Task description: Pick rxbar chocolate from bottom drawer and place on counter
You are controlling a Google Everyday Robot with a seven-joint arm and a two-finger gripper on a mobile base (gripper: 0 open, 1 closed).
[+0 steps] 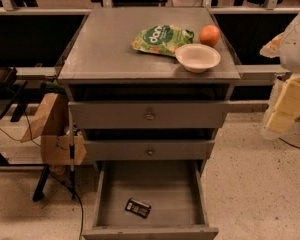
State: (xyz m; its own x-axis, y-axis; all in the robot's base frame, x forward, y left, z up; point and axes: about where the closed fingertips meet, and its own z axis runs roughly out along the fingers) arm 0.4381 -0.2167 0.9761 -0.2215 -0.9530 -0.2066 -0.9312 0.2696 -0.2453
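The rxbar chocolate (138,207) is a small dark bar with pale markings. It lies flat on the grey floor of the open bottom drawer (165,184), near the drawer's front and a little left of centre. The counter (110,44) is the flat grey top of the cabinet. My arm comes in at the right edge of the view, and my gripper (281,115) hangs there beside the cabinet, higher than the counter. It is well away from the bar and the drawer, and nothing shows in it.
On the counter's right half lie a green snack bag (162,39), an orange (209,35) and a white bowl (198,57). The two upper drawers (149,115) are slightly ajar. A brown cardboard box (46,118) and cables stand on the floor at the left.
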